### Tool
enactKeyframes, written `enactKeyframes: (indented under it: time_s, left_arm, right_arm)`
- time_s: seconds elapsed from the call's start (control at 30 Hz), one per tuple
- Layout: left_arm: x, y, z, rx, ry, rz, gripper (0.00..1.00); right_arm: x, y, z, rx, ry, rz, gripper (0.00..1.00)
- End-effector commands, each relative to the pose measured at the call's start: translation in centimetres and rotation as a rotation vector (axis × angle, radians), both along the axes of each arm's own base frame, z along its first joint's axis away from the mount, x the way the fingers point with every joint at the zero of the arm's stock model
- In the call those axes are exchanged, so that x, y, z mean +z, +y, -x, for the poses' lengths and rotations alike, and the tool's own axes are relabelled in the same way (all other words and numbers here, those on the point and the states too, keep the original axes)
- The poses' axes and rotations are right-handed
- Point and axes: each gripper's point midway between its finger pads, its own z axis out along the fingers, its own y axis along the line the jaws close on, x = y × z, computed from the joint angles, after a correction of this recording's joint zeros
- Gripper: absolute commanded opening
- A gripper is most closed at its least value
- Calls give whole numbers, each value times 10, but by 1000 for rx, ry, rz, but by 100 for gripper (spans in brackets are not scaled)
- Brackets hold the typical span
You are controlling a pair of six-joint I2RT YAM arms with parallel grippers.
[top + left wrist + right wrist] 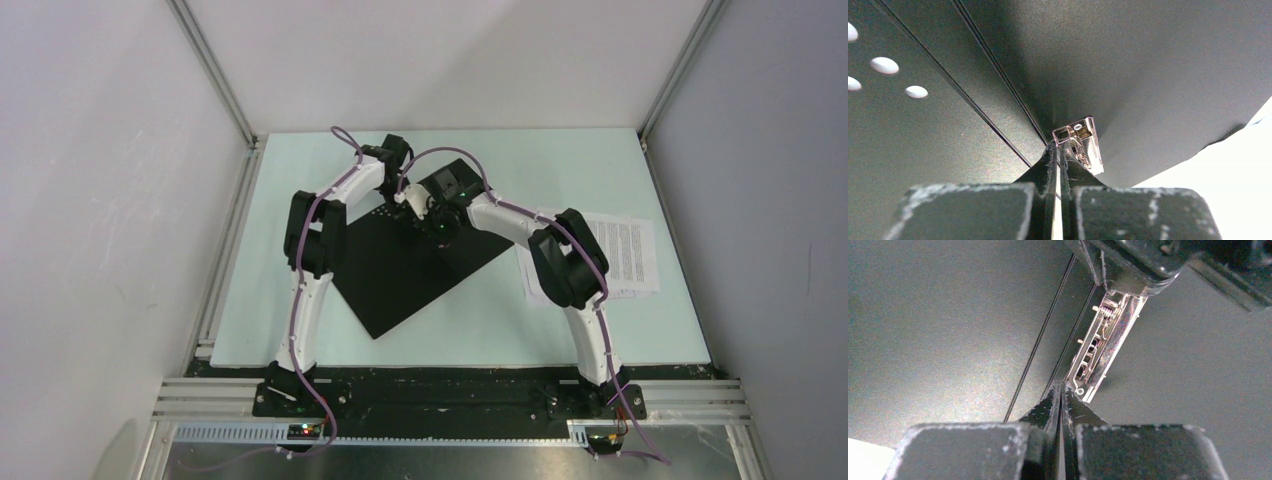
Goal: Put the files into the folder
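While the left gripper (1058, 150) and right gripper (1062, 388) rest, jaws together, at the metal clip (1099, 347) of the open folder (400, 285), the files (632, 255) lie at its three o'clock (likely light, floppy, slippery); best pinched by an edge.

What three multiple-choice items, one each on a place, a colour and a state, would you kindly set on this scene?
1. Where do the files lie?
A. on the table, right of the folder
B. inside the folder
C. in a gripper

2. Which colour is the folder's upturned face?
A. red
B. white
C. black

3. How do the left gripper and the right gripper stand?
A. both open
B. both shut
C. one open, one shut

Key: 1 A, the sheets rest on the table, outside the folder. 2 C, the opened inside shows black. 3 B, each wrist view shows fingertips together by the metal clip.
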Motion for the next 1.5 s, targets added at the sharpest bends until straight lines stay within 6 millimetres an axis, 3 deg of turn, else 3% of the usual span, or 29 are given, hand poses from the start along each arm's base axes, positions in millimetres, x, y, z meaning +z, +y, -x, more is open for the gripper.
enactKeyframes:
  time_s: [0.0, 0.53, 1.13, 1.23, 1.33, 1.37, 1.47]
  left_arm:
    - [-31, 38, 15, 9, 75, -149, 0]
    - [-32, 39, 15, 19, 85, -136, 0]
    - [-33, 41, 15, 22, 91, -129, 0]
    - [-33, 42, 15, 14, 91, -126, 0]
    - [-33, 42, 14, 9, 88, -126, 0]
    - [-32, 41, 14, 7, 87, -124, 0]
    - [-33, 41, 14, 2, 87, -122, 0]
  right_arm:
    - [-15, -6, 0, -15, 23, 56, 3]
    - [-42, -27, 27, -63, 135, 160, 3]
    - [-66, -43, 19, -66, 103, 291, 4]
    - [-63, -54, 3, -112, 15, 363, 3]
    - [-52, -65, -32, -141, -151, 422, 1]
    - [-43, -75, -45, -169, -202, 448, 0]
    - [-10, -76, -80, -162, -358, 437, 0]
